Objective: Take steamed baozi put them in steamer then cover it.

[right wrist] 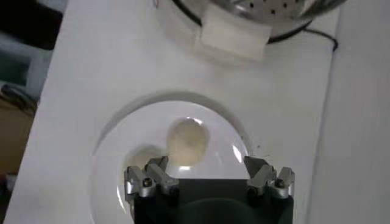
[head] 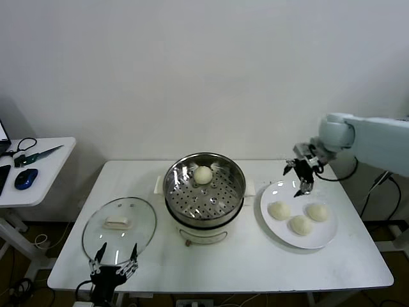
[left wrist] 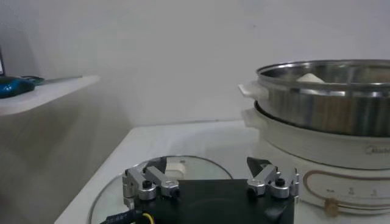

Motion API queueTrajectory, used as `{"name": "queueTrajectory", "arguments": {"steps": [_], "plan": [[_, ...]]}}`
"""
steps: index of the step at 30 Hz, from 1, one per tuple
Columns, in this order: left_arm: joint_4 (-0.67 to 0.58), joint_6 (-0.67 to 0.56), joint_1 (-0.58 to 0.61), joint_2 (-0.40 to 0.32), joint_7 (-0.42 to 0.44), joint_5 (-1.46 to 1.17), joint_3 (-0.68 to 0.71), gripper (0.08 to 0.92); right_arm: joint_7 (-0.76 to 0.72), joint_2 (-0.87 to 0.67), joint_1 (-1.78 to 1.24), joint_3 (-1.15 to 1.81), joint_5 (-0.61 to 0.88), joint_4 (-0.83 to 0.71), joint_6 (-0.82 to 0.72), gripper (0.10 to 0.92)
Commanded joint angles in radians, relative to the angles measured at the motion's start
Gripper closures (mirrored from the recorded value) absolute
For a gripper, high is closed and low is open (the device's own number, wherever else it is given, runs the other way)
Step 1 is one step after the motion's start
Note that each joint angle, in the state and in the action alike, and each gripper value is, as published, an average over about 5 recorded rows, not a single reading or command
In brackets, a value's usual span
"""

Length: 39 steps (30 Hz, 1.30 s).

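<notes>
The steel steamer (head: 204, 192) stands mid-table with one baozi (head: 203, 174) on its perforated tray. Three more baozi (head: 279, 210) (head: 301, 224) (head: 317, 212) lie on a white plate (head: 275, 192) to its right. My right gripper (head: 301, 178) hangs open and empty above the plate's far edge; in the right wrist view one baozi (right wrist: 187, 142) lies on the plate (right wrist: 116, 152) just ahead of the gripper (right wrist: 207, 173). The glass cover (head: 119, 229) with its white handle (head: 118, 222) lies flat on the table at the left. My left gripper (head: 115, 259) is open at the cover's near edge.
A side table (head: 38, 173) at the far left holds a blue mouse (head: 25, 178), scissors and a knife. In the left wrist view the steamer (left wrist: 323, 97) rises to the right of the cover (left wrist: 183, 167). A black cord (head: 339, 174) hangs from my right arm.
</notes>
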Motion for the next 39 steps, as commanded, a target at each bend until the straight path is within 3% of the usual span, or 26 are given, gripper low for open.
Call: {"name": "queueTrajectory", "arguments": {"steps": [1, 23, 31, 39], "plan": [[0.007, -0.003, 0.001, -0.003, -0.001, 0.006, 0.001, 0.177, 0.059, -0.023, -0.275, 0.191, -0.026, -0.082, -0.132, 0.203], [0.029, -0.009, -0.001, -0.005, -0.004, 0.011, -0.006, 0.177, 0.078, 0.110, -0.443, 0.301, -0.124, -0.242, -0.130, 0.205], [0.033, -0.011, -0.001, -0.004, -0.006, 0.010, -0.009, 0.177, 0.082, 0.119, -0.430, 0.303, -0.126, -0.241, -0.128, 0.356], [0.026, -0.011, 0.002, -0.009, -0.007, 0.016, -0.006, 0.177, 0.026, 0.070, -0.157, 0.155, -0.007, -0.119, -0.099, 0.381]]}}
